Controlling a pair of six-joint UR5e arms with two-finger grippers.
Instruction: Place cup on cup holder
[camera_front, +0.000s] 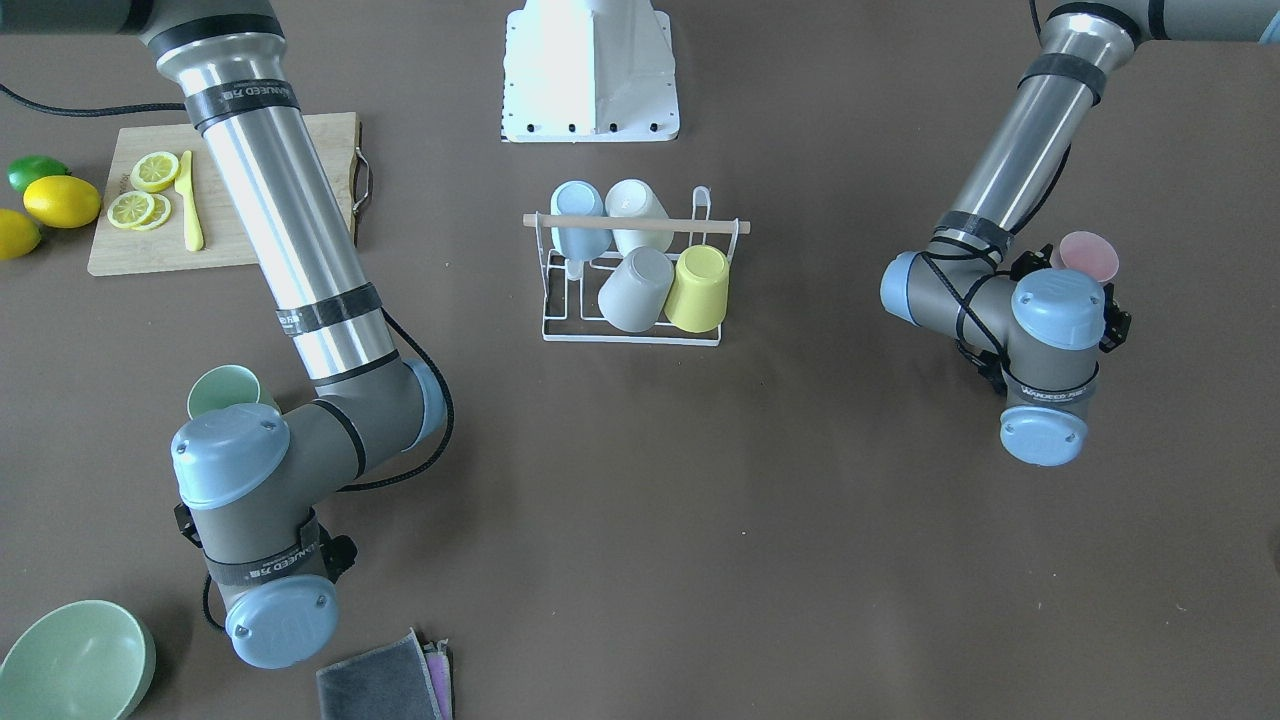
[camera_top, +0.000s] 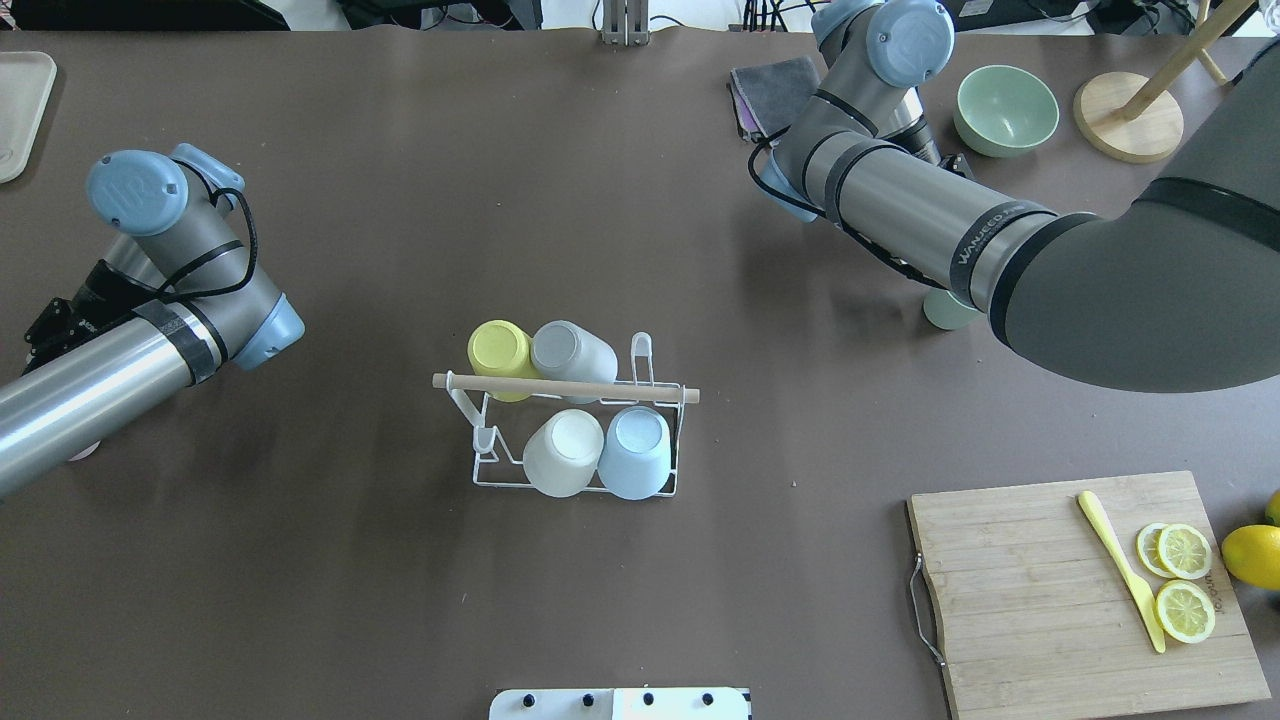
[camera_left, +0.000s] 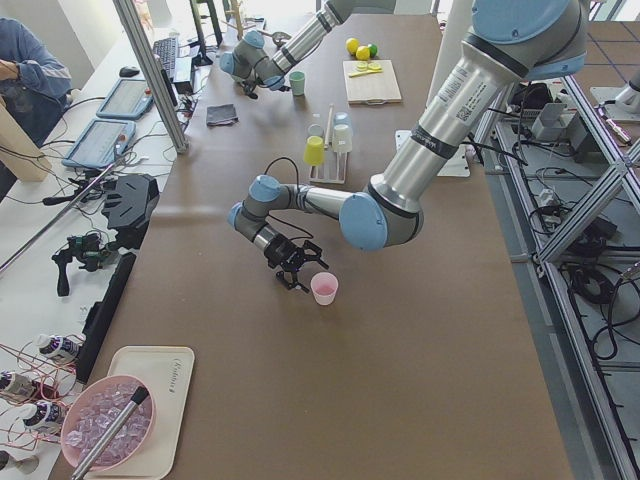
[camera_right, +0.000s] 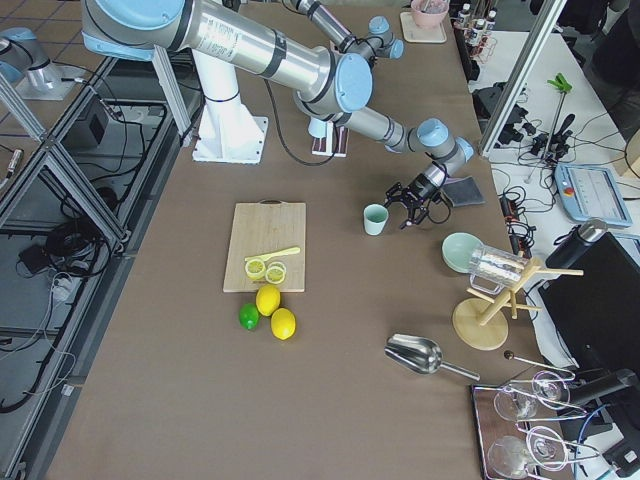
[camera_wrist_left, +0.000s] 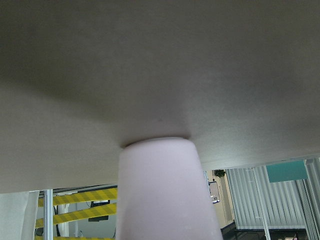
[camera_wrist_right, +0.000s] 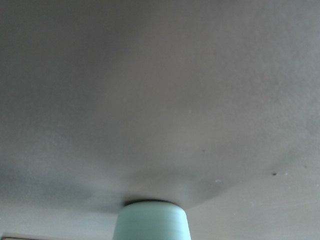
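Held left gripper (camera_left: 303, 270) low, just beside upright pink cup (camera_left: 324, 288); wide open. Parked right gripper (camera_right: 406, 208) near green cup (camera_right: 375, 218), likewise wide open. Spotted holder (camera_top: 600, 390) between both grippers, well apart, four cups (camera_top: 562, 452) on it.

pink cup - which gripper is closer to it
Left. The left gripper is right beside the pink cup. The right gripper is far off at the table's other end, next to the green cup.
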